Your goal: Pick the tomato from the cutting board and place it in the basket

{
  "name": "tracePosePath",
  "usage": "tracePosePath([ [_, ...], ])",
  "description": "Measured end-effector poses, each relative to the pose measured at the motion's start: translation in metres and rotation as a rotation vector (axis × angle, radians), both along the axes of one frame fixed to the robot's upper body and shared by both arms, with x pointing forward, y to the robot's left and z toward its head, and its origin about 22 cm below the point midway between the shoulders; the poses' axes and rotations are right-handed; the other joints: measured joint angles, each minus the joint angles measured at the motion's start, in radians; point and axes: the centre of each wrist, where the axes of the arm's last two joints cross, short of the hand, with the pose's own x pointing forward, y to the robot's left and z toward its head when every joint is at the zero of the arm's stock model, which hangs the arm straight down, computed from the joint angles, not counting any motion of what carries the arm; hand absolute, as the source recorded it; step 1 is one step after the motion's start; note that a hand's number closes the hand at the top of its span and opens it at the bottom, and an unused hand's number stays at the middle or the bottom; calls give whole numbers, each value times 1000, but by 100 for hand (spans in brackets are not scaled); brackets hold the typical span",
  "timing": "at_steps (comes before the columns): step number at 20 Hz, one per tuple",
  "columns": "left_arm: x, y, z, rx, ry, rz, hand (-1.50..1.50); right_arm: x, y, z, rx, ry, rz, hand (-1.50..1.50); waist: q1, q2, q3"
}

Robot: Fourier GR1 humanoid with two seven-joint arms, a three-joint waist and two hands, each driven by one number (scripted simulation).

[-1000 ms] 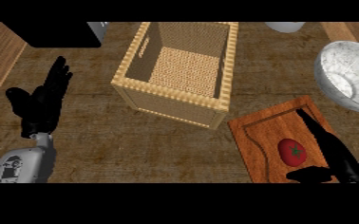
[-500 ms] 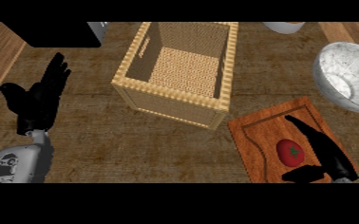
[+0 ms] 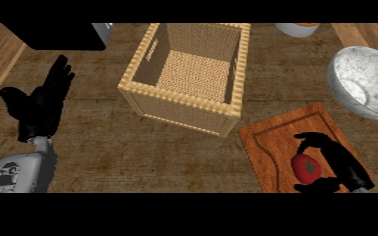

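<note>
Red tomato on the board, my right hand curling round it: grasp step. Next, lift toward the basket. Left hand rests spread.

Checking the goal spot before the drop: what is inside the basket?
The basket shows only its woven floor and inner walls; no item lies in it. The tomato sits on the cutting board, right hand curling round it.

The right robot hand curls around the tomato on the cutting board, beside the basket.
</note>
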Motion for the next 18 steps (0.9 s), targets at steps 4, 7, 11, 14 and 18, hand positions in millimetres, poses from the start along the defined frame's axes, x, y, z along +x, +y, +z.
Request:
tracePosePath([
  [4, -3, -3, -5, -2, 2, -6, 0, -1, 47, -2, -30, 3, 94, 150, 3, -8, -28],
  [7, 0, -10, -4, -4, 0, -38, 0, 3, 91, 2, -67, -7, 209, 150, 33, -6, -38],
  [11, 2, -15, -2, -2, -6, -64, 0, 1, 137, 8, -94, -22, 311, 150, 65, -3, -35],
  [14, 4, -18, -1, -8, -10, -77, 0, -7, 168, 9, -50, -39, 340, 150, 71, 1, -22],
  [18, 5, -17, -2, -9, -8, -72, 0, -30, 213, 9, 127, -80, 341, 150, 69, 10, 5],
])
